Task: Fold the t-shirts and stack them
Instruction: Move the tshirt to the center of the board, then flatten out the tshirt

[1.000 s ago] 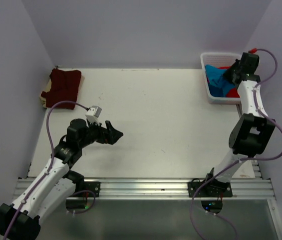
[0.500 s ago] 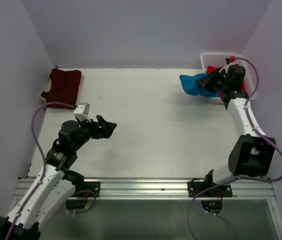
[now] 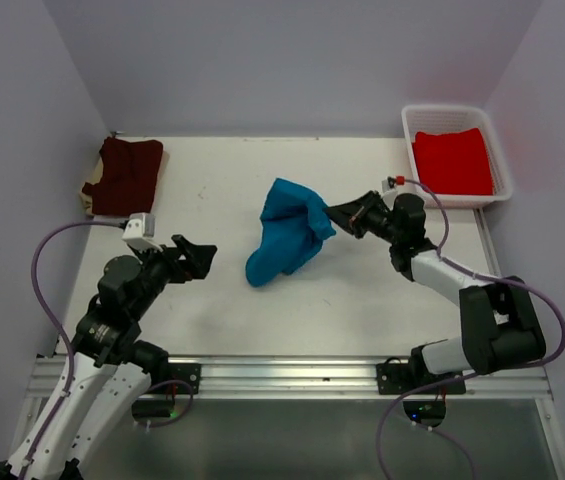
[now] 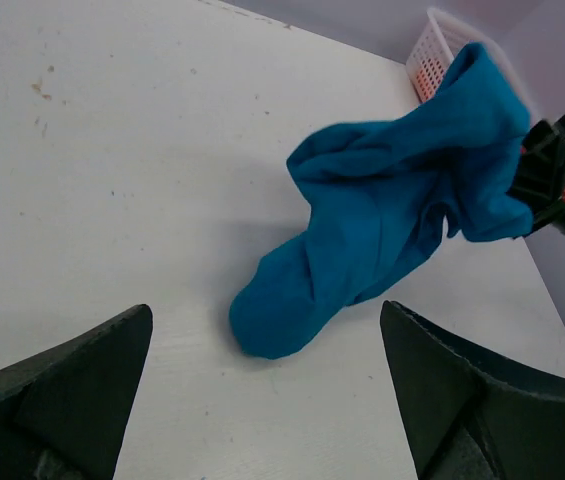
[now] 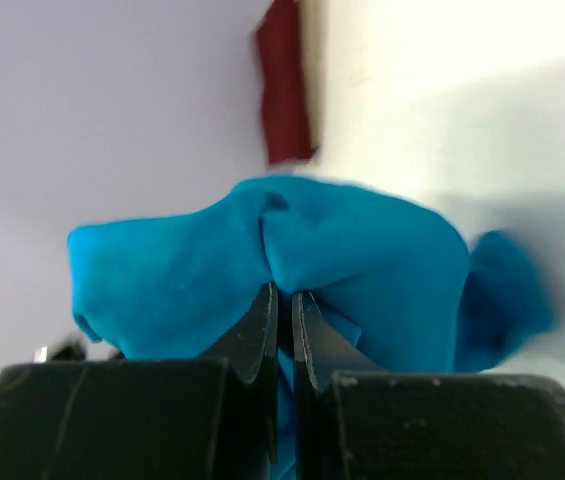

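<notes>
- Teal-blue tee [image 3: 287, 240] hangs bunched over mid-worktop [image 3: 382, 300]: upper edge held up, lower end in the air above the surface.
- R fingers [image 3: 342, 213] pinched tight on the tee's upper right edge; R arm reaches in low from the right.
- L fingers [image 3: 200, 256] spread wide, holding nothing, near the tee's left side but apart from it.
- Dark maroon tee [image 3: 127, 175] lies folded at the far-left corner.
- Bright red tee [image 3: 452, 160] lies flat in the white mesh basket [image 3: 409, 128], far-right corner.
</notes>
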Motion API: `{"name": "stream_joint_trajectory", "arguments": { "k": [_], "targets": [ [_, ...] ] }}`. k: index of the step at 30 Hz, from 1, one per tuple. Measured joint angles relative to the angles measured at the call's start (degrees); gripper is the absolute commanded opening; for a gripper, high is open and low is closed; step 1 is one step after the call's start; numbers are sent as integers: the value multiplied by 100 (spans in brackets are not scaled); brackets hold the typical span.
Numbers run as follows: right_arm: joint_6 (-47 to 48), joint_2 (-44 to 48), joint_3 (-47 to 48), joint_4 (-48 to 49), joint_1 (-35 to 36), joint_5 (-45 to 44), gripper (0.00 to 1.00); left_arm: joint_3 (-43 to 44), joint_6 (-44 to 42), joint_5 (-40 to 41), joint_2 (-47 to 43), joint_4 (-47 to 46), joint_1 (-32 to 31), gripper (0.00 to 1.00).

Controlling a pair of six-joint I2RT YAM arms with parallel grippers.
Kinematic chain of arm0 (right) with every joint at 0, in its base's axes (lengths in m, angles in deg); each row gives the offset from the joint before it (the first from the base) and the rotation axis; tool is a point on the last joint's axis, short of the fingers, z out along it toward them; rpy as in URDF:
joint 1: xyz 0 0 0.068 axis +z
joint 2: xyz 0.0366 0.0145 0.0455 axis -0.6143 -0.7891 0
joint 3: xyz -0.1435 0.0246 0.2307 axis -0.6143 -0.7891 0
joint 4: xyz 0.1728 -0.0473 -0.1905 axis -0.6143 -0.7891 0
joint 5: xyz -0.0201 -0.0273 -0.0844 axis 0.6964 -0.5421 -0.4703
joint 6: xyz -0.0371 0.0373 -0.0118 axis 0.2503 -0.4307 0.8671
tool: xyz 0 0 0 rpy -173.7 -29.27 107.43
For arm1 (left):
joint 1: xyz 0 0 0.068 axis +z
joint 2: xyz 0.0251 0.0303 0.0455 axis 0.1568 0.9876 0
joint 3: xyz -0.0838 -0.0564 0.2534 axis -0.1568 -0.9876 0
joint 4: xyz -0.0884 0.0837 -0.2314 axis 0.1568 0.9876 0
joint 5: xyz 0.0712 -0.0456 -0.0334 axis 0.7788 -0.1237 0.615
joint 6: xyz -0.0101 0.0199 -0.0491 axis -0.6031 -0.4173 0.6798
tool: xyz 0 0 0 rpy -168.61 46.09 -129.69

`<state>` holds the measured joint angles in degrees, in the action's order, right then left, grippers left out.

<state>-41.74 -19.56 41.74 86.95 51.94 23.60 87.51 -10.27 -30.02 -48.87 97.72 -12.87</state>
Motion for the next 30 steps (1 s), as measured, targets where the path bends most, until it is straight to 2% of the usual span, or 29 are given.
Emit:
{"name": "stream_joint_trajectory", "arguments": {
  "k": [4, 7, 11, 18, 21, 25, 30],
  "targets": [
    [-634, 92, -809, -442, -61, -1495, 0, 105, 2, 111, -129, 138, 0, 100],
    [-592, 398, -815, -1222, -61, -2605, 0, 118, -2, 107, -149, 199, 0, 100],
    [-289, 575, -474, -1845, -63, -3449, 0, -22, -24, -452, 157, -90, 0, 100],
    [-31, 417, -356, -2100, -61, -3836, 0, -741, -203, -1784, 2236, -1294, -52, 100],
    [9, 310, -358, -2090, -61, -3840, 0, -881, -293, -2074, 3016, -1762, -278, 100],
    [94, 70, -356, -1991, -61, -3751, 0, -778, -498, -1904, 3792, -2535, -1082, 100],
    [332, -481, -199, -1939, -61, -3320, 0, -328, -1213, -1051, 4555, -3211, -2004, 100]
  ]
}}
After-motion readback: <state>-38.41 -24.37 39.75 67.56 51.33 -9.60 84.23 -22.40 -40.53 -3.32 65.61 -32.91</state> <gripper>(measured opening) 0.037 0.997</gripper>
